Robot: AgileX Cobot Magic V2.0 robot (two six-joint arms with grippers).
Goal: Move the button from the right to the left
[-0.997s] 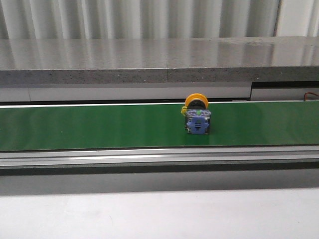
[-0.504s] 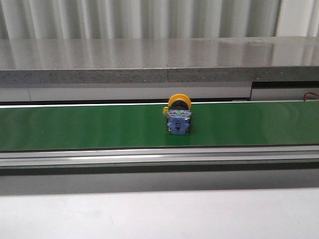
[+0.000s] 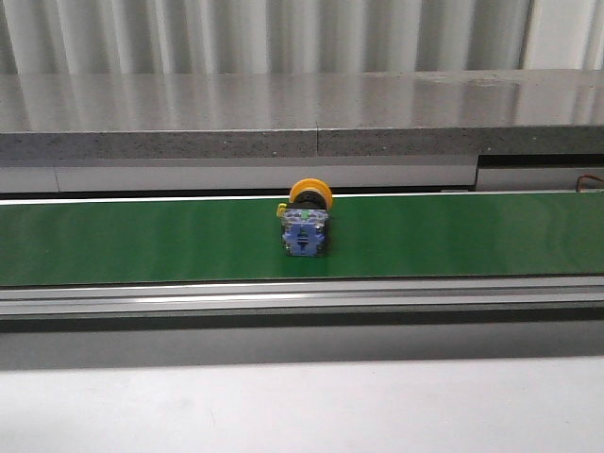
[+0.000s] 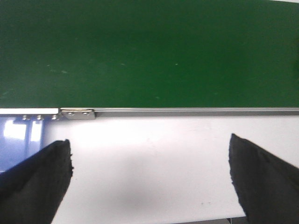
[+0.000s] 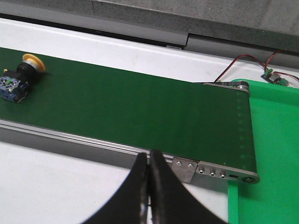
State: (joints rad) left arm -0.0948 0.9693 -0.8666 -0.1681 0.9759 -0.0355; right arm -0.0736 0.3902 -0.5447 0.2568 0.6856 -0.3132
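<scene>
The button (image 3: 307,221), with a yellow-orange cap, black collar and blue-and-grey block, lies on its side on the green conveyor belt (image 3: 142,241) near the middle of the front view. It also shows in the right wrist view (image 5: 19,78), far from the fingers. My right gripper (image 5: 149,161) is shut and empty over the white table beside the belt's right end. My left gripper (image 4: 149,149) is open wide and empty over the white table beside the belt's left end. Neither gripper shows in the front view.
A grey stone-like ledge (image 3: 302,118) runs behind the belt. An aluminium side rail (image 3: 302,297) borders the belt's near edge. A bright green tray (image 5: 271,154) lies past the belt's right end, with a small circuit board and wires (image 5: 273,77) near it.
The button has travelled leftward along the belt, from right of centre to about the centre of the front view.
</scene>
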